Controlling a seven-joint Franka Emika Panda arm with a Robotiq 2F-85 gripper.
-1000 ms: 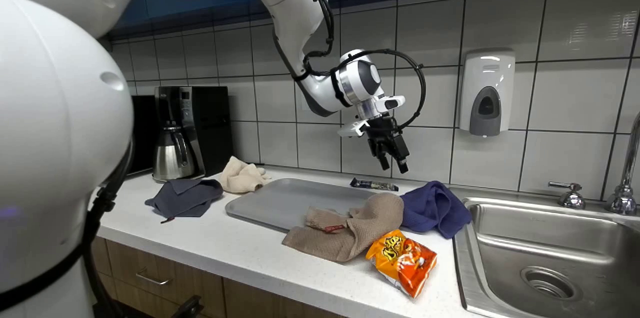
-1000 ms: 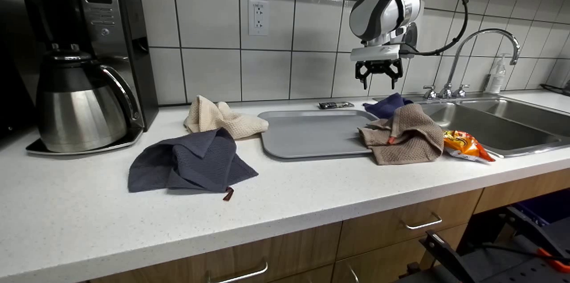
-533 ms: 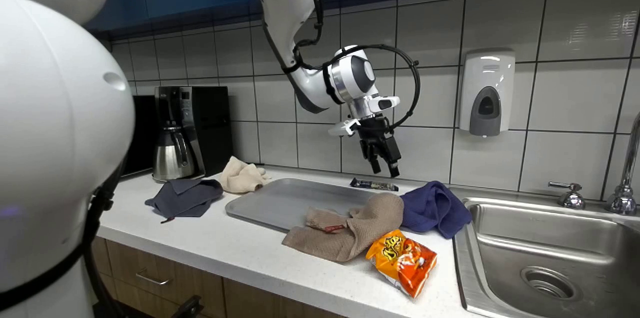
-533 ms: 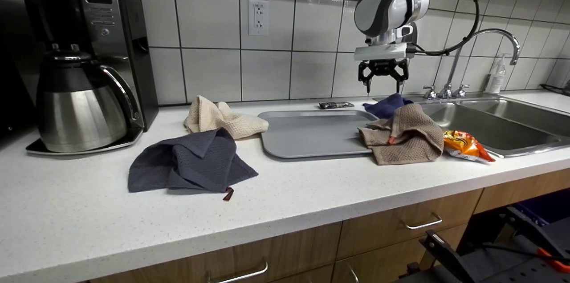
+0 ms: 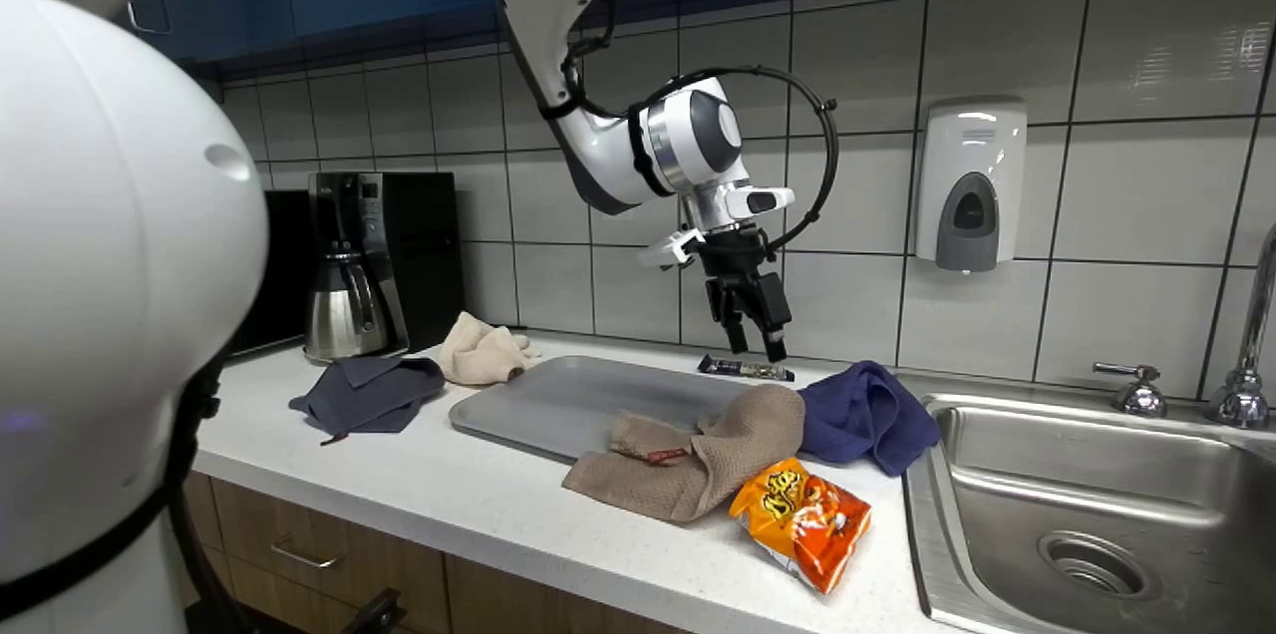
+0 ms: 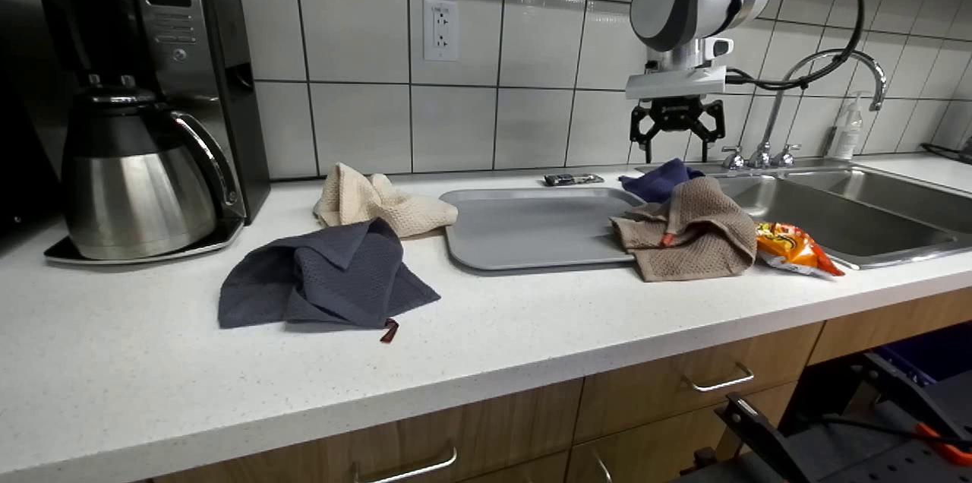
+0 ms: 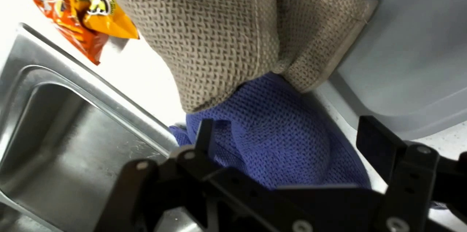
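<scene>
White tiles (image 6: 361,126) back the pale surface (image 6: 493,331); the end effector (image 6: 676,154), spread and empty, hangs above the crumpled blue cloth (image 7: 277,137); that lies beside the sink (image 7: 109,100), with no clear long axis.

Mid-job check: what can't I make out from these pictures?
Wrist view: the lower part of the blue towel, hidden behind the hand.
Wrist view: the rest of the snack bag, cut off by the top edge.
In both exterior views: one corner of the tray, hidden by the brown towel.
In both exterior views: the print on the dark packet, too small to read.
</scene>
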